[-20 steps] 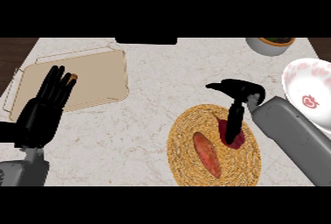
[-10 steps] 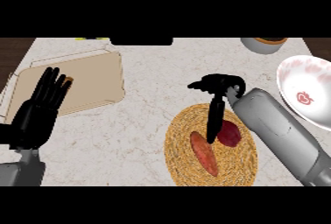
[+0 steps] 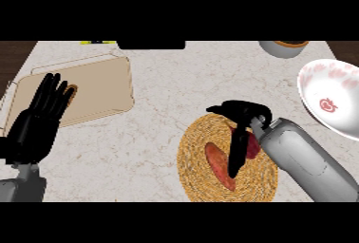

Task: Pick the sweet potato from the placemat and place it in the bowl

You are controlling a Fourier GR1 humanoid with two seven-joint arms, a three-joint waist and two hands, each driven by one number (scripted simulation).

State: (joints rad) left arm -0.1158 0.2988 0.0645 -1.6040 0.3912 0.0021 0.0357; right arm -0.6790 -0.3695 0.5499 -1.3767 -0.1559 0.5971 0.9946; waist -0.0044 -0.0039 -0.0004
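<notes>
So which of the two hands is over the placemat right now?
The right hand, over the woven placemat by the sweet potato. The left hand rests open at the left.

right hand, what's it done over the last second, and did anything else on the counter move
The right hand has lowered over the woven placemat, its fingers now reaching down across the sweet potato; whether they have closed on it cannot be told. The sweet potato lies on the placemat as before. The left hand stays open at the left edge, and the bowl is not visibly touched.

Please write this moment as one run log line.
right hand: over sweet potato, not lifted | sweet potato: on placemat | bowl: empty | left hand: resting open
</notes>
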